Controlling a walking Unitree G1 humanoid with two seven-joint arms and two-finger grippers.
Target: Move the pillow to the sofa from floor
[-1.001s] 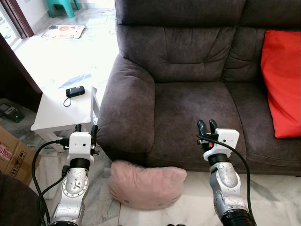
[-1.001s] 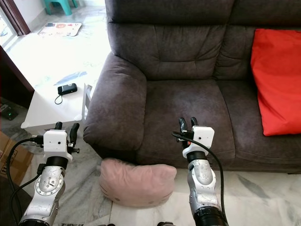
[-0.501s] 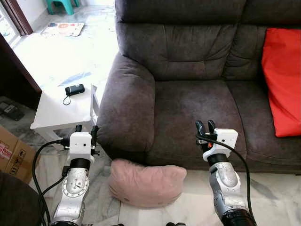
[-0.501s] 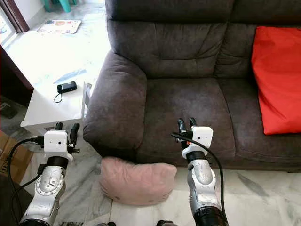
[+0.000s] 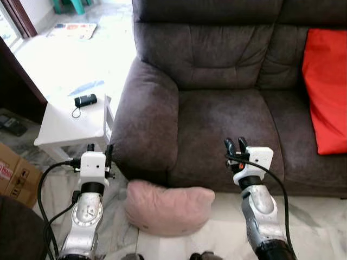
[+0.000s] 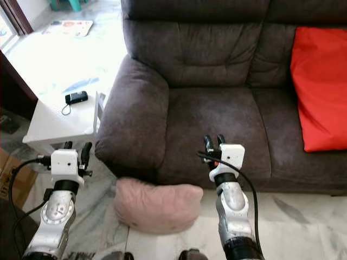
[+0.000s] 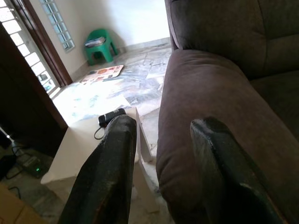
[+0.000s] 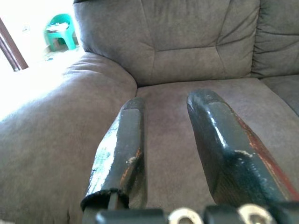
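You had the pink pillow [image 5: 167, 208] lying on the pale marble floor [image 5: 320, 227], pressed up against the front base of the dark grey sofa [image 5: 217, 108], just below the corner where the armrest [image 5: 143, 127] met the seat cushion. Neither gripper touched it.

Your left gripper [image 5: 98, 150] was raised above the floor beside the outer face of the armrest, its two black fingers [image 7: 110, 163] parted with nothing between them. In the left wrist view, those fingers framed the armrest and the white side table [image 5: 70, 122] beyond it. Your right gripper [image 5: 235, 145] hovered over the front edge of the seat cushion, to the right of the pillow and higher than it; its fingers [image 8: 124, 144] were likewise spread and empty (the right wrist view looked straight along them at the seat and backrest).

A small black device [image 5: 85, 100] with a cord lay on the side table. A red cushion [image 5: 325, 81] leaned against the backrest at the sofa's right end. A cardboard box [image 5: 13, 173] sat at the far left, and a green plastic stool [image 7: 100, 46] stood by the far wall.
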